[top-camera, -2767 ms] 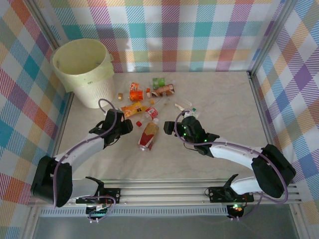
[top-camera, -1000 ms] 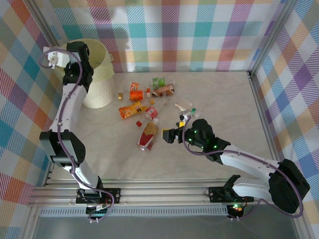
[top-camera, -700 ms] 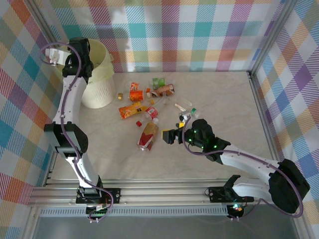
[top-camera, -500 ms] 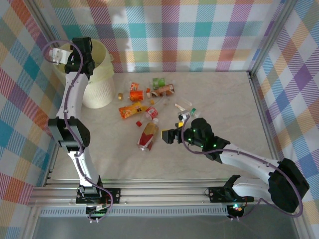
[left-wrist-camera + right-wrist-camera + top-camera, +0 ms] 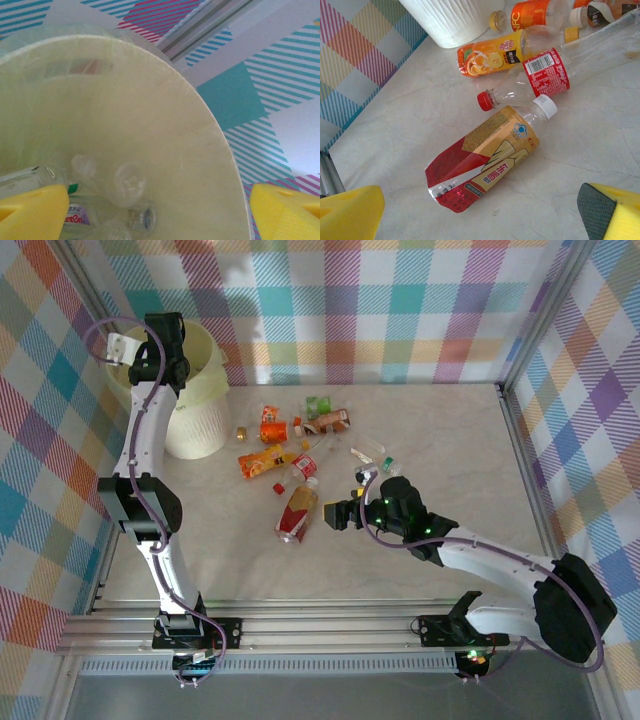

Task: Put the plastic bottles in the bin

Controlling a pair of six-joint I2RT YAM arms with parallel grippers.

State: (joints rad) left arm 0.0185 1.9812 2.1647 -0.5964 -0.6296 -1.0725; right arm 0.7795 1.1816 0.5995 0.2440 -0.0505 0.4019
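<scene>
From above, the left gripper (image 5: 163, 332) hangs over the bin (image 5: 205, 410) at ten o'clock; bottles (image 5: 292, 445) litter the pale table (image 5: 450, 450) centre, plaid walls (image 5: 400, 310) around. Left wrist: jaws wide, empty, above blurry bottles (image 5: 125, 200), perhaps three, so a drop seems done. Right wrist: right gripper (image 5: 480, 215) gapes empty; red-gold bottle (image 5: 485, 160) at twelve, likely next, needs straddling.
</scene>
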